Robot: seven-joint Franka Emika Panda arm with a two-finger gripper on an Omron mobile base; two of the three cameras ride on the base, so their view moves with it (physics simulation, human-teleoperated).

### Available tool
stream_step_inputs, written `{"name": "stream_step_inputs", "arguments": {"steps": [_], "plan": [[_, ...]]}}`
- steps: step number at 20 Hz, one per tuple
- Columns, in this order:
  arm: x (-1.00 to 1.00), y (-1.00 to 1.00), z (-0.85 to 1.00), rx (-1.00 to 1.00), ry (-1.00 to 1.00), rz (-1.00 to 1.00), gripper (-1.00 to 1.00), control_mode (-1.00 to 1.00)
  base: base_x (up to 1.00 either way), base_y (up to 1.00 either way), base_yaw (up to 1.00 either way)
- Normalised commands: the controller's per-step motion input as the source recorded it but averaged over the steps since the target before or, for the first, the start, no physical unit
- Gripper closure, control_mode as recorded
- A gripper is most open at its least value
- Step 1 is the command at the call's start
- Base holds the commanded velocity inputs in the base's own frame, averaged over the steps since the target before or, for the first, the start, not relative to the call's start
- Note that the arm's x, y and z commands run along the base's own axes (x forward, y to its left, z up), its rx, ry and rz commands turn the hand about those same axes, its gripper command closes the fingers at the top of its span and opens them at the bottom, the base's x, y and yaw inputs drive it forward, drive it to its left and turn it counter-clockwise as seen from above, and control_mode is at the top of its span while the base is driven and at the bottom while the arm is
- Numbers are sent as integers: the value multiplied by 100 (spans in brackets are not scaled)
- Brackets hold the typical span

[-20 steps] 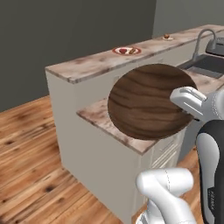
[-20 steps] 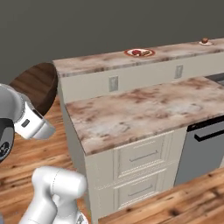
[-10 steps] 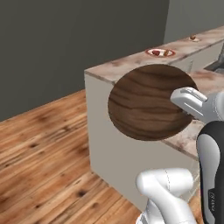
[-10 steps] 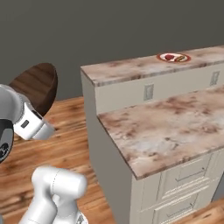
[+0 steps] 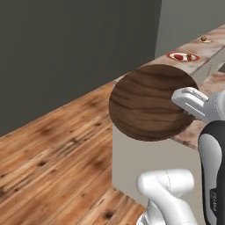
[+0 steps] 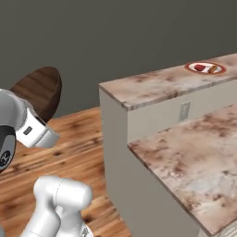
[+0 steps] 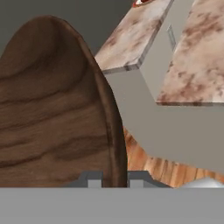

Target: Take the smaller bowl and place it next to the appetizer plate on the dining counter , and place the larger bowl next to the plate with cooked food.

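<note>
The wooden bowl (image 5: 151, 102) is a wide, shallow disc of dark brown wood with darker grain lines running across it. It is held up on edge in the air, in front of the end of the dining counter (image 6: 152, 85), with its rim pinched in the gripper (image 5: 189, 99), whose jaws are closed tight on it. In the hand view the bowl (image 7: 57, 109) fills the left side, its thick rim curving down between the two finger tips at the bottom.

The dining counter has a pinkish-beige veined stone top and flat beige side panels. Beside and below it runs a lower worktop (image 6: 194, 162) of the same mottled stone.

The left base view shows the bowl's open inner side face-on, and it covers much of the counter's near end there. The right base view shows the bowl (image 6: 39, 90) from the side as a dark oval above the arm, well clear of the counter's corner, with plank flooring (image 6: 78, 139) beneath. That view also shows a small wall socket (image 6: 184, 111) on the panel between the two stone levels.

A white plate with a red rim (image 5: 182, 56) sits on the dining counter top, carrying reddish food pieces. Further along the same top, in the left base view, is a second smaller plate (image 5: 203, 39) with one brown lump. A plain dark grey wall (image 5: 66, 52) stands behind.
</note>
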Motion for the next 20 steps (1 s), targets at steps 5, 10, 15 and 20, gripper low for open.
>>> {"name": "stream_step_inputs", "arguments": {"steps": [5, 10, 15, 20], "plan": [[0, 0, 0, 0, 0, 0, 100, 100, 50, 100, -37], [0, 0, 0, 0, 0, 0, 100, 100, 67, 100, -35], [0, 0, 0, 0, 0, 0, 100, 100, 66, 100, -35], [0, 0, 0, 0, 0, 0, 100, 100, 64, 97, -37]]}}
